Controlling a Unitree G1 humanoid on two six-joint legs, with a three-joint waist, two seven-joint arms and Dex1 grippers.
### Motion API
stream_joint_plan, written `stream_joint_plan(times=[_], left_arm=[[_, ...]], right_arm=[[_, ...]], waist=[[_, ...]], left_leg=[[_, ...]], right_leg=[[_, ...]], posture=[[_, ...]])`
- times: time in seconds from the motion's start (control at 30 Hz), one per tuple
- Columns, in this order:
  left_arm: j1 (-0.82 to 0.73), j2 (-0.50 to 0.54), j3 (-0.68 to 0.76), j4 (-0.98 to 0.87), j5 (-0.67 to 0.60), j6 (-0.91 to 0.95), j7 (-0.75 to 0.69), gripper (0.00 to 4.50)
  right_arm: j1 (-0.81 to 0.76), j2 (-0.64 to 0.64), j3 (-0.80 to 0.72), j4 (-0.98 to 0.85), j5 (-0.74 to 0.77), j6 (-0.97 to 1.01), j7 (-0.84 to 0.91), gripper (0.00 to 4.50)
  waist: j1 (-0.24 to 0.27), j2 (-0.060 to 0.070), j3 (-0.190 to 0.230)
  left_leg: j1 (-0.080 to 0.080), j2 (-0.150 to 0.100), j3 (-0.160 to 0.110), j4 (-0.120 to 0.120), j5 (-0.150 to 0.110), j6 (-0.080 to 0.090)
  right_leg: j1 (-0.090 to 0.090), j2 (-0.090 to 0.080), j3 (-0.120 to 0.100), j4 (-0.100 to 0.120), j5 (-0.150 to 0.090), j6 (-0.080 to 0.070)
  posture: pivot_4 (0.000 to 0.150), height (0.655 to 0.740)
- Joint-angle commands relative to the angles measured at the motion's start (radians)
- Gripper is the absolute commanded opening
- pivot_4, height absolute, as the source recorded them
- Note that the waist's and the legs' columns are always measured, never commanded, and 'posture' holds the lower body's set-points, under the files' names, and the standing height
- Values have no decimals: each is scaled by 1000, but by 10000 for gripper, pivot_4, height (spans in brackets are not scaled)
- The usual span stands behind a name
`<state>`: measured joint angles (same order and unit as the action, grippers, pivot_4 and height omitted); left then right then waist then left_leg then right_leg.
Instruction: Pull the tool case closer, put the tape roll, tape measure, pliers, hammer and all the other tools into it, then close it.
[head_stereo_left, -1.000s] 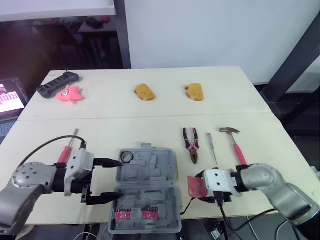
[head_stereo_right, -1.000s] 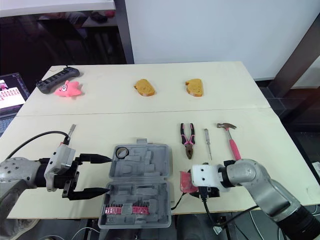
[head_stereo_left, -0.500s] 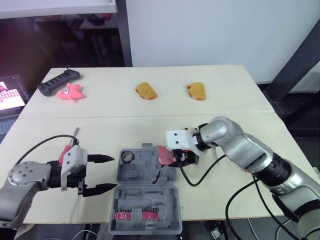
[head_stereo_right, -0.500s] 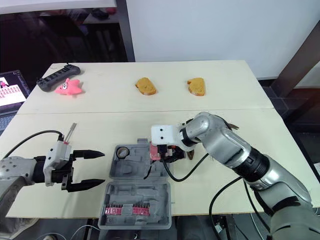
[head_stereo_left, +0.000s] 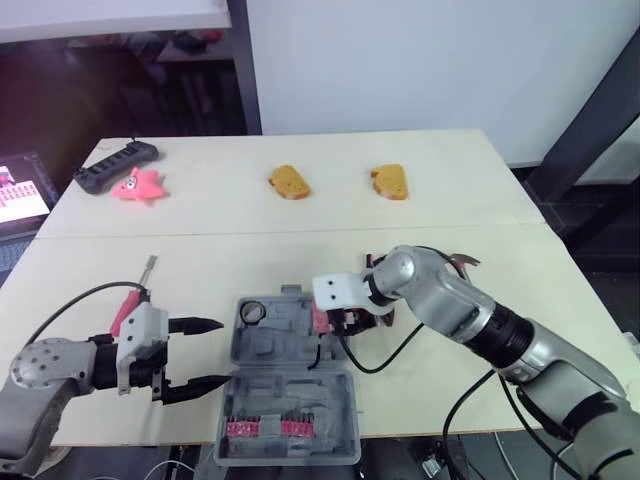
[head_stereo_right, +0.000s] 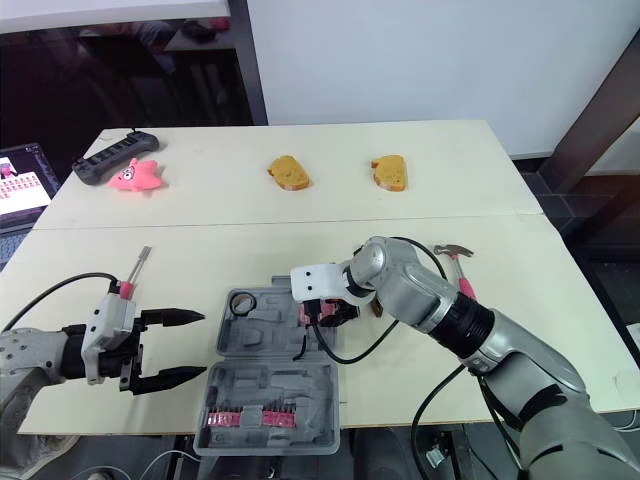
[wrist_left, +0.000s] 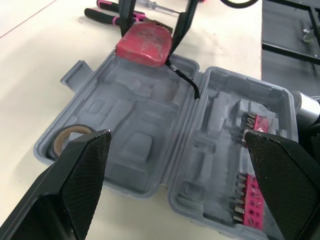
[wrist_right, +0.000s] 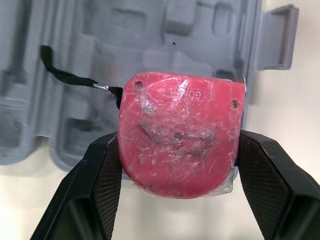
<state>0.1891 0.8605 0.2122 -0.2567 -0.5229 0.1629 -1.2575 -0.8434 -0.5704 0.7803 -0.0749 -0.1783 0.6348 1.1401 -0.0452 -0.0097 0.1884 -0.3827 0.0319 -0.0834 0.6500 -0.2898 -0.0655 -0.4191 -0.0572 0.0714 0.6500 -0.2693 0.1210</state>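
the right gripper (wrist_right: 178, 142) pinches the red tape measure (wrist_right: 180, 115) tight between its two fingers, at the right edge of the open tool case (head_stereo_left: 282, 342). the left gripper (head_stereo_left: 222, 352) sits just left of the case, fingers spread wide, touching nothing.

From the head, our two eyes look forward and down over the table (head_stereo_left: 300, 215), sharing nearly the whole scene. Our left wrist camera sits behind the left gripper (head_stereo_left: 222, 352), facing the open tool case (wrist_left: 145, 120) just ahead. Our right wrist camera looks closely down past the right gripper (wrist_right: 177, 142) onto that same case.
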Motion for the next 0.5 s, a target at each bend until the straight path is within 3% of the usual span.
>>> stream_joint_plan(times=[0.03, 0.5], left_arm=[[5, -1, 25, -6, 1, -28, -5, 45000], [2, -1, 21, 4, 0, -36, -6, 45000]], right_arm=[[-25, 29, -8, 30, -41, -45, -16, 28360], [16, 72, -6, 68, -126, -93, 2, 28360]], waist=[[-1, 0, 0], [0, 0, 0]], left_leg=[[0, 0, 0, 0, 0, 0], [0, 0, 0, 0, 0, 0]], right_leg=[[0, 0, 0, 0, 0, 0], [-1, 0, 0, 0, 0, 0]], posture=[[1500, 7400], [1500, 7400]])
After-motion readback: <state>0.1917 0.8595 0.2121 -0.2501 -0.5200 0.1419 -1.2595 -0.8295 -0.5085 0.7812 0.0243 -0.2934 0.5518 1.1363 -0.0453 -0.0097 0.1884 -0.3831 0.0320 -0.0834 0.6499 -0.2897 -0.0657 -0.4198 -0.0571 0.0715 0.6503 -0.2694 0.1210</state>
